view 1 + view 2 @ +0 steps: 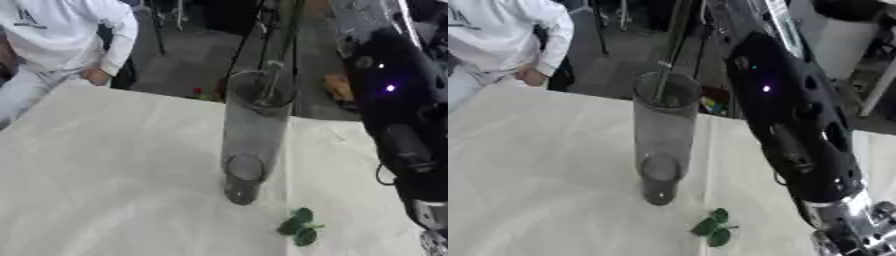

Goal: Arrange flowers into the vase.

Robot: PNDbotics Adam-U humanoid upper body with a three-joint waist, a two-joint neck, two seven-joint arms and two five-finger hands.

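- Black-and-silver right arm runs down the right side of frame; the forearm shows but the hand is out of frame above, so cannot tell how the hand is set. Left hand not visible.
- One tall clear glass vase stands mid-frame on the white tablecloth, apart from the arm.
- One thin stem is held from above by the right hand, its lower end just at the vase's mouth at upper centre.
- One loose sprig of green leaves lies on the cloth, lower centre, near the vase base.
- Handling guess: vase rigid, smooth, breakable, tall enough to tip. Stem and leaves light, bendy, crushable; take hold on bare stem, not leaves.
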